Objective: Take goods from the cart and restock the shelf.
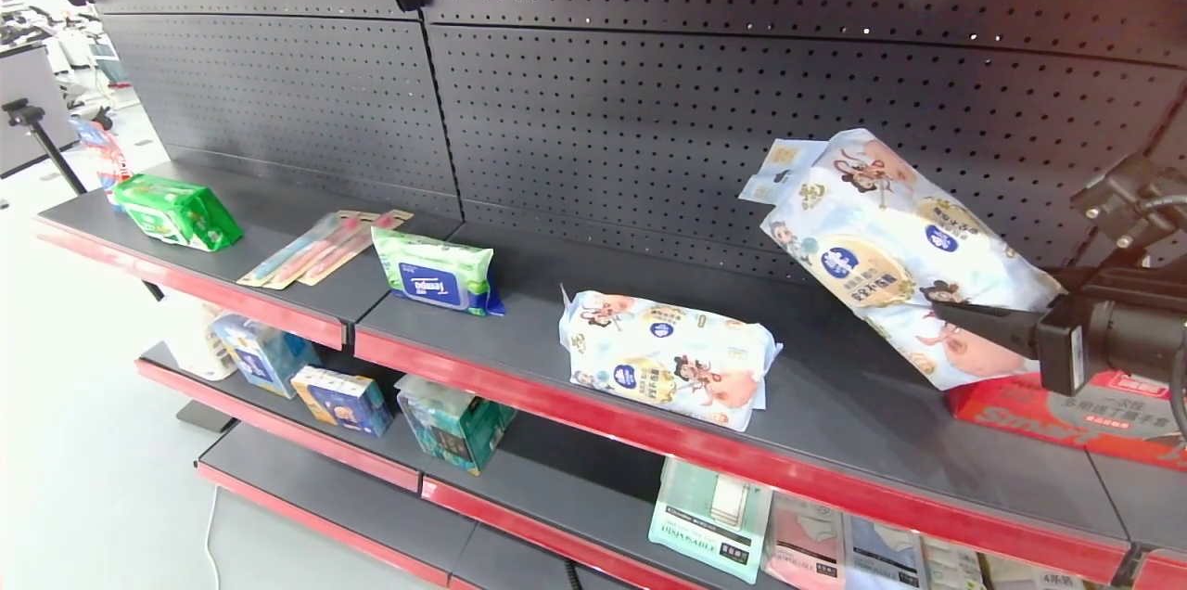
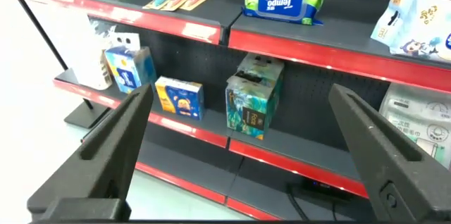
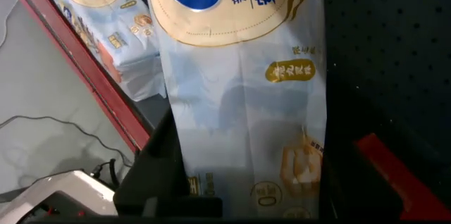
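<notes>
My right gripper (image 1: 964,316) is shut on a white wipes pack with cartoon prints (image 1: 890,237), gripping its lower end. The pack hangs tilted above the right part of the dark middle shelf (image 1: 835,404), well in front of the pegboard back. In the right wrist view the pack (image 3: 239,111) runs between the two dark fingers (image 3: 155,168). A second pack of the same kind (image 1: 668,358) lies flat near the shelf's front edge, to the left. My left gripper (image 2: 243,146) is open and holds nothing, facing the lower shelves.
A red box (image 1: 1066,414) lies on the shelf under my right gripper. Further left lie a green-and-white wipes pack (image 1: 434,273), carded toothbrushes (image 1: 320,247) and a green pack (image 1: 178,211). Small boxes (image 2: 180,97) stand on the lower shelf. Bare shelf lies between the two cartoon packs.
</notes>
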Controlling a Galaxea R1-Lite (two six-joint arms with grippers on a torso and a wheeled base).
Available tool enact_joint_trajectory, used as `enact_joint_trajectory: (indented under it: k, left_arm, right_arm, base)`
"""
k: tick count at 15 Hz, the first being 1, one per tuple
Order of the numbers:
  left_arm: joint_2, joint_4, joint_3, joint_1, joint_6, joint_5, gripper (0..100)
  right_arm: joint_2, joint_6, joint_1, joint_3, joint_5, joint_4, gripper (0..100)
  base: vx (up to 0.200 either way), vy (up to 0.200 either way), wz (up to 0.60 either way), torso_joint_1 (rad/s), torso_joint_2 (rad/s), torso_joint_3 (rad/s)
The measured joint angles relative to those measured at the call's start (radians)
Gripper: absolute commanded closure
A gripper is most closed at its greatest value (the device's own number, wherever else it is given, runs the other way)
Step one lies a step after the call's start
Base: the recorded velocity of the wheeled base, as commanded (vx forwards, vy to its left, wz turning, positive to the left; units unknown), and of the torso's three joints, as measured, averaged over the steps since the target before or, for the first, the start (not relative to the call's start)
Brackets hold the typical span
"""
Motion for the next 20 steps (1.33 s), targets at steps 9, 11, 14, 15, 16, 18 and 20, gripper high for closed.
enact_joint_trajectory:
  k: [9, 11, 14, 15, 16, 18, 20]
  left_arm:
    - [0.0, 0.0, 0.0, 0.0, 0.0, 0.0, 0]
    - [0.0, 0.0, 0.0, 0.0, 0.0, 0.0, 0]
    - [0.0, 0.0, 0.0, 0.0, 0.0, 0.0, 0]
    - [0.0, 0.0, 0.0, 0.0, 0.0, 0.0, 0]
    - [0.0, 0.0, 0.0, 0.0, 0.0, 0.0, 0]
    - [0.0, 0.0, 0.0, 0.0, 0.0, 0.0, 0]
    - [0.0, 0.0, 0.0, 0.0, -0.001, 0.0, 0]
  right_arm:
    - [0.214, -0.035, -0.004, -0.024, 0.094, -0.204, 100]
    - [0.27, -0.035, -0.008, -0.05, 0.121, -0.226, 100]
    - [0.341, -0.036, -0.013, -0.103, 0.134, -0.232, 100]
    - [0.365, -0.039, -0.013, -0.122, 0.136, -0.24, 100]
    - [0.389, -0.04, -0.016, -0.142, 0.137, -0.257, 100]
    - [0.433, -0.053, -0.024, -0.176, 0.161, -0.274, 100]
    - [0.471, -0.072, -0.028, -0.203, 0.186, -0.277, 100]
  base:
    - [0.0, 0.0, 0.0, 0.0, 0.0, 0.0]
    - [0.0, 0.0, 0.0, 0.0, 0.0, 0.0]
    - [0.0, 0.0, 0.0, 0.0, 0.0, 0.0]
    - [0.0, 0.0, 0.0, 0.0, 0.0, 0.0]
    - [0.0, 0.0, 0.0, 0.0, 0.0, 0.0]
    - [0.0, 0.0, 0.0, 0.0, 0.0, 0.0]
    - [0.0, 0.0, 0.0, 0.0, 0.0, 0.0]
